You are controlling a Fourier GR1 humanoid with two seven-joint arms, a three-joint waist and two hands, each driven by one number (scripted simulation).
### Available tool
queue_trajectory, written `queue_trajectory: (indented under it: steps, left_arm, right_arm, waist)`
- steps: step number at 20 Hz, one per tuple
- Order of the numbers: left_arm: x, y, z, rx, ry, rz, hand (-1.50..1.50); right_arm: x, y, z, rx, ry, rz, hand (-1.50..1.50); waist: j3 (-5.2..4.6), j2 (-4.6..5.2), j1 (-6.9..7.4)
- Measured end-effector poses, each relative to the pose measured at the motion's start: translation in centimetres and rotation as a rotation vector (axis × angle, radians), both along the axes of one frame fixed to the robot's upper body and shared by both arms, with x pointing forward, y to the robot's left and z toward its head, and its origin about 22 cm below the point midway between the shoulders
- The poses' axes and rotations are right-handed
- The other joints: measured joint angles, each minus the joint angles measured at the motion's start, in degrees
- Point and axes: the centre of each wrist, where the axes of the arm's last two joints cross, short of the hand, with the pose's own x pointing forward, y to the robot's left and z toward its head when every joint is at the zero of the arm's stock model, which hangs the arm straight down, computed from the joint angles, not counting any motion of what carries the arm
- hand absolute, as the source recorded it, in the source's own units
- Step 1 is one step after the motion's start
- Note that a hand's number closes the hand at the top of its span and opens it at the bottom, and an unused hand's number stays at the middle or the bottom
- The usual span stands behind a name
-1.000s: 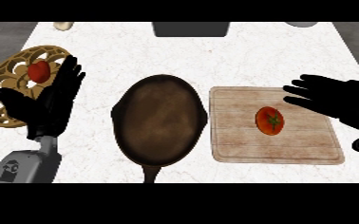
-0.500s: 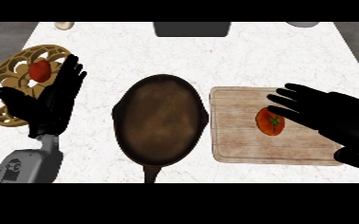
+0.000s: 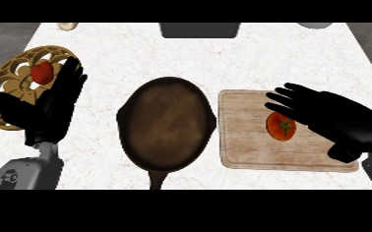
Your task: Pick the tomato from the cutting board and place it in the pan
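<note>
The tomato (image 3: pixel 280 127) was seen lying on the cutting board (image 3: pixel 247 150), just at the fingertips of the right robot hand (image 3: pixel 327 115), whose fingers were spread, so the grasp and the carry to the pan (image 3: pixel 167 123) at that hand's left were judged undone.

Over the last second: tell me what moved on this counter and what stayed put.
The right hand slid leftward over the cutting board and is now open, close beside the tomato, fingers not curled round it. Nothing was grasped or released. The tomato, the pan and the left hand, open at the view's left, stayed as they were.
</note>
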Motion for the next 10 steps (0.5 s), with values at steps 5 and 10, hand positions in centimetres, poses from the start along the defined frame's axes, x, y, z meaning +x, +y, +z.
queue_trajectory:
  steps: [5,10]
  left_arm:
    - [0.0,0.0,-0.8,-0.001,0.006,-0.005,0.00]
    - [0.0,0.0,-0.3,0.000,0.001,-0.001,0.00]
  right_arm:
    - [1.1,0.3,-1.1,-0.019,0.012,-0.008,-1.50]
    - [2.6,0.7,-3.5,-0.039,0.025,-0.009,-1.50]
  waist:
    - [-0.01,0.02,0.01]
    - [0.00,0.03,0.11]
